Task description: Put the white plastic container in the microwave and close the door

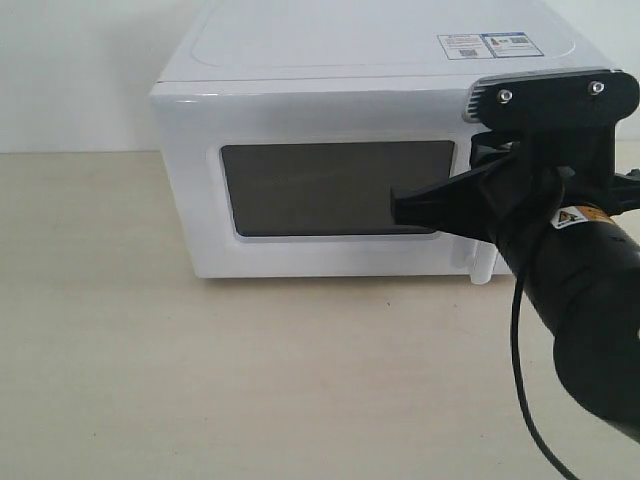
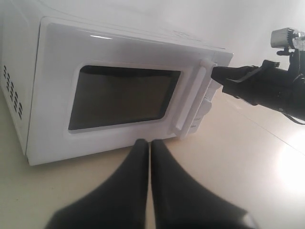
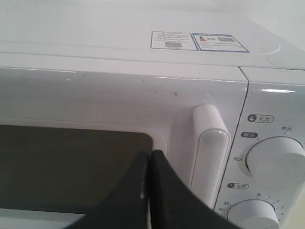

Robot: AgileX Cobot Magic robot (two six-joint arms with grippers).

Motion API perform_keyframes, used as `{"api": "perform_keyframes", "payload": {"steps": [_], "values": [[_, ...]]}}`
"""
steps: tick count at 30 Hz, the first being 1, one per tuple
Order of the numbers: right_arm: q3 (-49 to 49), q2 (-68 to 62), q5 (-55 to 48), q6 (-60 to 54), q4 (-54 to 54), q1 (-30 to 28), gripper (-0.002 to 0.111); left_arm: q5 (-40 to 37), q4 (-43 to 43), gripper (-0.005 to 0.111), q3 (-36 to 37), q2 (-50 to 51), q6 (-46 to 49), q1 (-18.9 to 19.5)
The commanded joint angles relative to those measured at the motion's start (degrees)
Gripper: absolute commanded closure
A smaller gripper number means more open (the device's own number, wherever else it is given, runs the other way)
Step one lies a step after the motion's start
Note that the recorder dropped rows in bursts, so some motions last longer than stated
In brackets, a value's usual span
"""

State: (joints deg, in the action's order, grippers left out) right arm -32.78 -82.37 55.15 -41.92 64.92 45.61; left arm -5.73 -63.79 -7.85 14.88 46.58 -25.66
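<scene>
White microwave [image 1: 300, 100] on a pale table [image 1: 150, 380], its door [image 1: 330, 115] shut, with two black robot grippers in front of it.

The right gripper [image 1: 398, 207] has its jaws pressed together and holds nothing. Its tip is close to the upper end of the door's upright bar handle [image 2: 193, 100], beside the dark window [image 1: 335, 188]; contact cannot be made out. The left gripper [image 2: 149, 143] hangs low before the door, also closed and empty. The white plastic container appears in no view, and the dark window does not show whether it is inside. As a plastic box it would probably be light, fairly stiff and smooth enough to slip, so a hold across its rim looks safest. The door looks rigid, and the handle is its natural grip. Two round dials [image 3: 276, 157] sit beside the handle and a sticker [image 1: 490, 45] lies on top.
</scene>
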Motion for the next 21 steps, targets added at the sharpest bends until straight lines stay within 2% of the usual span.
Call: {"api": "perform_keyframes", "payload": {"steps": [1,5,7,13,18,21], "values": [[0.3,0.6,0.2,-0.4,-0.1,0.1,0.108,0.1,0.3,0.103,0.2,-0.5,-0.5,-0.3],[0.3,0.6,0.2,-0.4,-0.1,0.1,0.108,0.0,0.3,0.103,0.2,-0.8,-0.5,-0.4],[0.3,0.6,0.1,-0.4,-0.1,0.1,0.108,-0.1,0.3,0.103,0.2,-1.7,-0.4,0.8],[0.3,0.6,0.0,-0.4,-0.1,0.1,0.108,-0.3,0.8,0.103,0.2,-8.0,5.6,7.3],[0.3,0.6,0.0,-0.4,-0.1,0.1,0.108,-4.4,6.5,0.103,0.2,-14.9,7.8,12.4],[0.3,0.6,-0.1,-0.4,0.0,0.1,0.108,-6.8,9.0,0.103,0.0,-14.9,7.8,14.7]]}}
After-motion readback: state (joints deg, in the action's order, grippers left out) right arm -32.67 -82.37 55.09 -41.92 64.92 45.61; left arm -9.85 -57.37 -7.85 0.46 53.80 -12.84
